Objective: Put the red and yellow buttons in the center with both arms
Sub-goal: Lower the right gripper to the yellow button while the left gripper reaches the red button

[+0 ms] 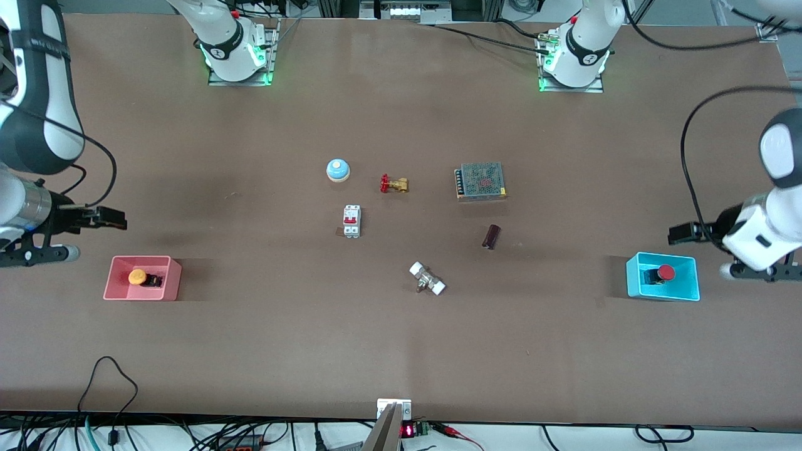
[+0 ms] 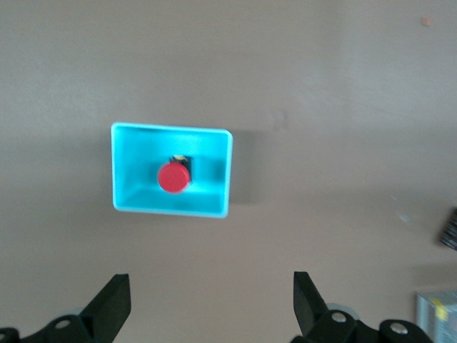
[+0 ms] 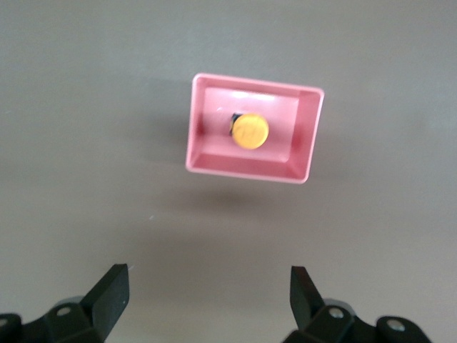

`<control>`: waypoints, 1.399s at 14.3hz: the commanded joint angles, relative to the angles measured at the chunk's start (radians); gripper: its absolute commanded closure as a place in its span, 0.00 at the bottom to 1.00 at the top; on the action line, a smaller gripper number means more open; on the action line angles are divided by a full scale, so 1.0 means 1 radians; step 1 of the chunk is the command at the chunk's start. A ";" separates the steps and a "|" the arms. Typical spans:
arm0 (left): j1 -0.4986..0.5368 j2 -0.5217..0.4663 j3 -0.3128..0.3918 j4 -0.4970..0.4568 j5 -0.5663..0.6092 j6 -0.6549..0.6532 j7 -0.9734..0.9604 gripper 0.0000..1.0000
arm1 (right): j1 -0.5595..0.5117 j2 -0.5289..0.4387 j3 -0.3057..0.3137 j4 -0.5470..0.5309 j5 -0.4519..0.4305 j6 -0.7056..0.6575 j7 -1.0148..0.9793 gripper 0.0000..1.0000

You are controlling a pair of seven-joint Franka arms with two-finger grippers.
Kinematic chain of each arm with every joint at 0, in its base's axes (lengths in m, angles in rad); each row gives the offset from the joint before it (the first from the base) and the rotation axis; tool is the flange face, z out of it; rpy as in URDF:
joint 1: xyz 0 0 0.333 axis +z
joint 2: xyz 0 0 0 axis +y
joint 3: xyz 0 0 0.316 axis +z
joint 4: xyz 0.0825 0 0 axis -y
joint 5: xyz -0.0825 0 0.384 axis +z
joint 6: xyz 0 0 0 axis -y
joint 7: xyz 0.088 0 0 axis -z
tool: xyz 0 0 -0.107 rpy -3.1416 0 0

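The yellow-orange button [image 1: 138, 277] sits in the pink bin [image 1: 119, 290] at the right arm's end of the table; it also shows in the right wrist view [image 3: 250, 131]. The red button [image 1: 665, 272] sits in the cyan bin [image 1: 684, 292] at the left arm's end; it also shows in the left wrist view [image 2: 173, 177]. My right gripper [image 1: 118, 220] [image 3: 208, 282] hangs open and empty over bare tabletop beside the pink bin [image 3: 203, 128]. My left gripper [image 1: 674, 234] [image 2: 211, 289] hangs open and empty over bare tabletop beside the cyan bin [image 2: 125, 164].
Around the middle of the brown tabletop [image 1: 401, 351] lie a pale blue bell [image 1: 338, 170], a brass valve with red handle [image 1: 393, 184], a white breaker [image 1: 351, 222], a mesh-topped power supply [image 1: 480, 180], a dark cylinder [image 1: 491, 237] and a white fitting [image 1: 427, 279].
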State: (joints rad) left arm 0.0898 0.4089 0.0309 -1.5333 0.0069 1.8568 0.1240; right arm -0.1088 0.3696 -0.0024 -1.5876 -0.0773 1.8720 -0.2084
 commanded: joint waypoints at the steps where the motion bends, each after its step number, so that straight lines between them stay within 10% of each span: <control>1: 0.022 0.106 0.000 0.032 0.019 0.083 0.052 0.00 | -0.025 0.050 0.010 0.000 -0.016 0.097 -0.045 0.00; 10: 0.079 0.185 0.000 -0.169 0.019 0.494 0.184 0.00 | -0.034 0.173 0.002 0.000 -0.001 0.262 -0.022 0.00; 20: 0.077 0.234 -0.002 -0.220 0.015 0.594 0.184 0.06 | -0.042 0.270 -0.013 -0.006 0.022 0.363 0.023 0.00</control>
State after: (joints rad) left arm 0.1694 0.6353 0.0291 -1.7518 0.0079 2.4316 0.2958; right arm -0.1429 0.6245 -0.0141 -1.5923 -0.0695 2.2038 -0.1912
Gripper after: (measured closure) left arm 0.026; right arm 0.000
